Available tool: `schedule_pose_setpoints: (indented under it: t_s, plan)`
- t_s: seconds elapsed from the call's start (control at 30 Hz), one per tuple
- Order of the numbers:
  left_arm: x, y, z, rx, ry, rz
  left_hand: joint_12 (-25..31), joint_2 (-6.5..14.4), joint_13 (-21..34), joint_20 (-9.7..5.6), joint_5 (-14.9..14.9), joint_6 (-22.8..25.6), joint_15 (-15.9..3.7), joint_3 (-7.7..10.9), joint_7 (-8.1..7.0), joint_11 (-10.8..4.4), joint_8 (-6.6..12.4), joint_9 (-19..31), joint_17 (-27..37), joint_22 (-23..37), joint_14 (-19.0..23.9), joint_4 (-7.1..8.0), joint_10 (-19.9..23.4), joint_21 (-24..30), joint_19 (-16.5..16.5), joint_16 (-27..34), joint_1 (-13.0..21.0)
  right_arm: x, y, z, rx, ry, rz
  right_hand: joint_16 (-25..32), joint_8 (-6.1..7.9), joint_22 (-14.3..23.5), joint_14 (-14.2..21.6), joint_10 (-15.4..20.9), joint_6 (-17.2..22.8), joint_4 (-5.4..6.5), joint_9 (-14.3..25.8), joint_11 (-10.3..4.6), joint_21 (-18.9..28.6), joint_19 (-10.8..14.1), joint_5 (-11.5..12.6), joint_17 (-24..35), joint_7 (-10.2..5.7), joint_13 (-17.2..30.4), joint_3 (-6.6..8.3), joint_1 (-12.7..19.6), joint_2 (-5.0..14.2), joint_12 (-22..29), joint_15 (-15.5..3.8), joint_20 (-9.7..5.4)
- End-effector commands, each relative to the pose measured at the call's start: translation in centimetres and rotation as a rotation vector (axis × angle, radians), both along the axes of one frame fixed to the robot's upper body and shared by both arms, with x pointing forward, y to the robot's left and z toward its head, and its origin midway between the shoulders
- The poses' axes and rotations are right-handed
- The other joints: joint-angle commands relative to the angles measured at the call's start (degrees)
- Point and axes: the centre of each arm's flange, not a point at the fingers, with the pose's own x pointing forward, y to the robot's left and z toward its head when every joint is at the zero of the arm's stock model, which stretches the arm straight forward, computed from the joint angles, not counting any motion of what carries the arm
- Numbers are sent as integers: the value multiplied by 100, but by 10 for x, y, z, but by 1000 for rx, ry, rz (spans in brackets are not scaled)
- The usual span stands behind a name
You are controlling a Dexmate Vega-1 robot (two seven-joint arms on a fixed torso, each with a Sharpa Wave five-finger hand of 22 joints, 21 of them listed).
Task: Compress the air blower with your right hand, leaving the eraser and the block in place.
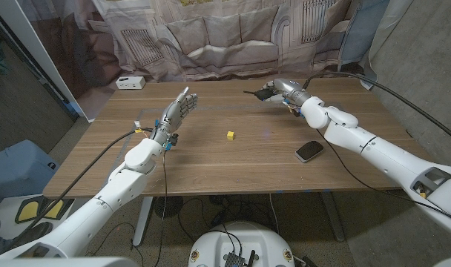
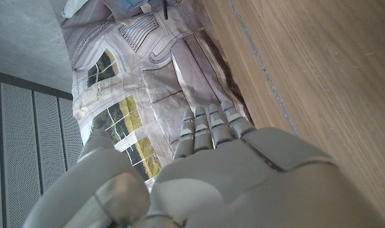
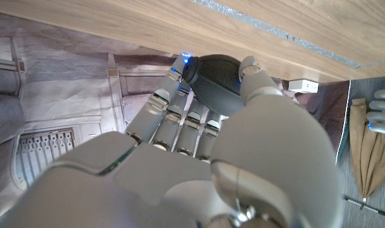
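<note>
Fingers of the right hand [image 1: 279, 90] wrap the dark air blower [image 3: 219, 81] near the worktop's [image 1: 240, 159] far edge, nozzle toward the left hand [image 1: 176, 111], open-fingered and holding nothing; only squeezing remains, I judge.

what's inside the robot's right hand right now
The right hand grips a dark rounded air blower, fingers on one side and thumb on the other. In the head view its dark nozzle pokes out. The bulb's palm side is covered by the hand.
</note>
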Motion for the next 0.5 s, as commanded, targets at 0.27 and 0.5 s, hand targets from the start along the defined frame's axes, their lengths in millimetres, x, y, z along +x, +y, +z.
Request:
schedule_pose_setpoints:
  t_s: [0.27,0.5]
  plan:
    - [0,-2,-3,-10,-2,-2,-16,59,11,-5,-21,55,11,16,11,-3,-1,21,7,27,51,-28,57,-21,56,-15,4,-22,-9,5,176,-109,70,23,-12,17,86,76,77,17,13,10,-23,62,-7,3,13,14,-11,6,59,-24,-473,1]
    - [0,-1,-3,-13,-3,1,-12,60,11,-6,-22,52,12,16,7,-2,-4,21,8,27,56,-32,71,-18,63,-14,3,-25,-10,4,202,-131,87,41,-18,18,121,103,106,6,13,15,-20,85,-5,16,29,14,-11,30,77,-32,-493,2]
